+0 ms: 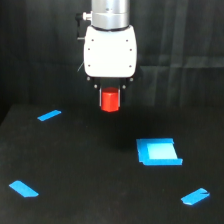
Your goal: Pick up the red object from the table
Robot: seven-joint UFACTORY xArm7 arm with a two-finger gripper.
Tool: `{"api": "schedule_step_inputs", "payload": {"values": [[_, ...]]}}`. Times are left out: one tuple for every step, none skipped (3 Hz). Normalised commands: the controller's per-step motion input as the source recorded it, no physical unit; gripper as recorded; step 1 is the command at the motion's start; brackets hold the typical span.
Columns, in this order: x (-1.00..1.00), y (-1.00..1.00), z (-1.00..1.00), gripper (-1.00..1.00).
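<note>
The red object (110, 100) is a small red-orange block hanging in the air above the black table (90, 165), near the top middle of the exterior view. My gripper (110, 92) comes down from the white arm body and is shut on the block's upper part. The dark fingers are mostly hidden against the black background. The block's lower half shows below them, well clear of the table surface.
Blue tape strips lie on the table at the left (49, 115), the lower left (23, 188) and the lower right (195, 196). A blue square patch (158, 151) lies to the right of the middle.
</note>
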Motion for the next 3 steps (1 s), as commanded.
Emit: {"api": "schedule_step_inputs", "payload": {"values": [[0.11,0.0,0.13,-1.0],[-0.03,0.04,0.13,-1.0],[0.0,0.02,0.15,-1.0]]}}
